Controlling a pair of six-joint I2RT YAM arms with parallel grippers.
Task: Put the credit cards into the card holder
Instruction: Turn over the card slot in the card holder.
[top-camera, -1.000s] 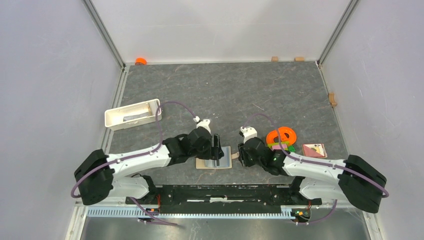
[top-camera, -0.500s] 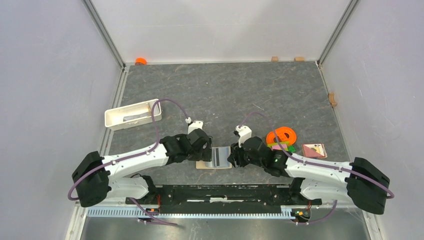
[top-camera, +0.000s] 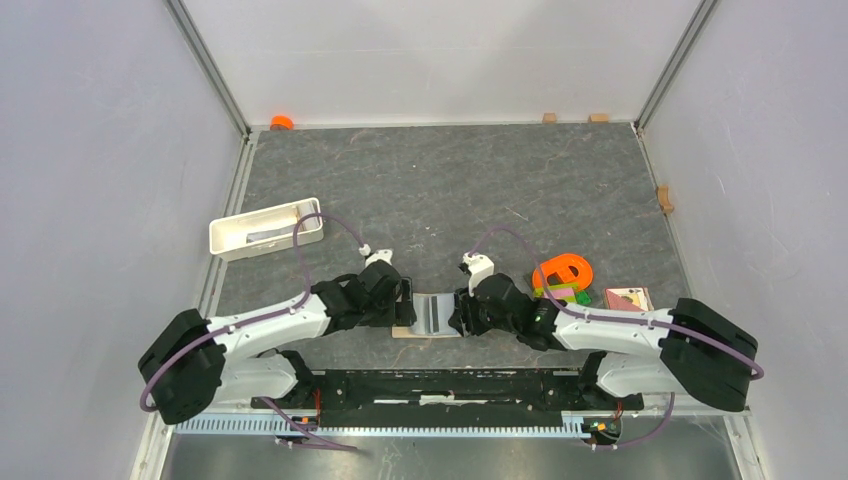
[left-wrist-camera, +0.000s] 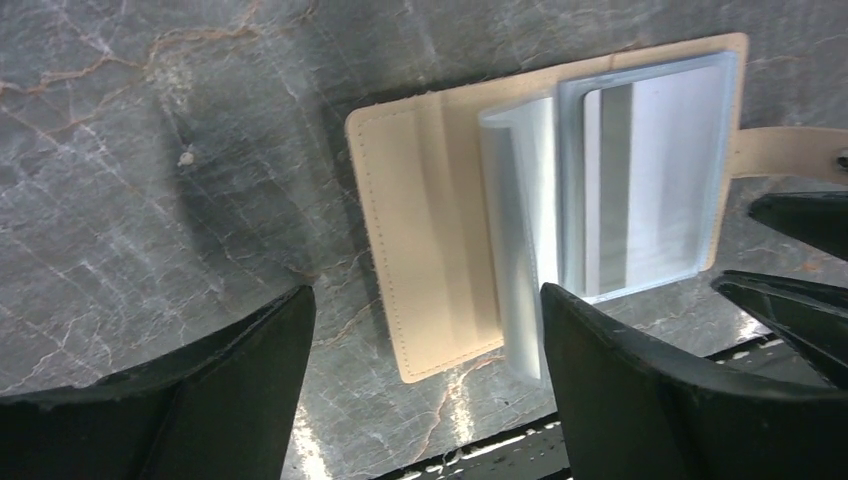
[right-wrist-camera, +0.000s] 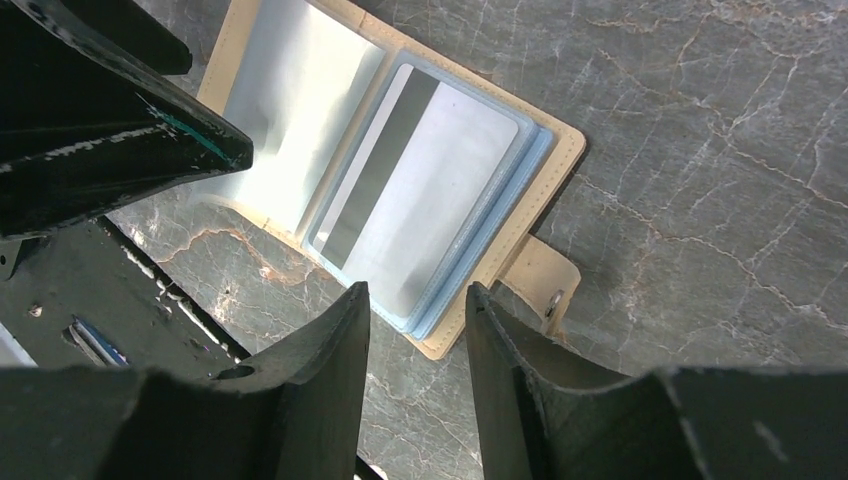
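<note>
The beige card holder (top-camera: 404, 329) lies open on the table between the two arms. A grey credit card with a dark stripe (left-wrist-camera: 640, 190) sits inside its see-through pocket (right-wrist-camera: 430, 200), and one clear leaf (left-wrist-camera: 525, 240) stands half lifted. The snap tab (right-wrist-camera: 540, 285) points toward the right arm. My left gripper (left-wrist-camera: 428, 300) hangs wide open over the holder's beige flap, holding nothing. At the holder's tab edge my right gripper (right-wrist-camera: 417, 295) is open with a narrow gap and nothing in it. A pale credit card with reddish print (top-camera: 628, 299) lies far right.
A white tray (top-camera: 228, 238) stands at the left with a flat grey item (top-camera: 266, 236) inside. An orange ring (top-camera: 562, 271) with small coloured bricks (top-camera: 572, 295) sits just right of the right gripper. The table's near edge and the black base rail (top-camera: 440, 385) are close in front of the holder.
The left gripper has drawn back leftward off the pockets and opened wider. The right gripper has moved left up to the holder's tab edge and opened a little.
</note>
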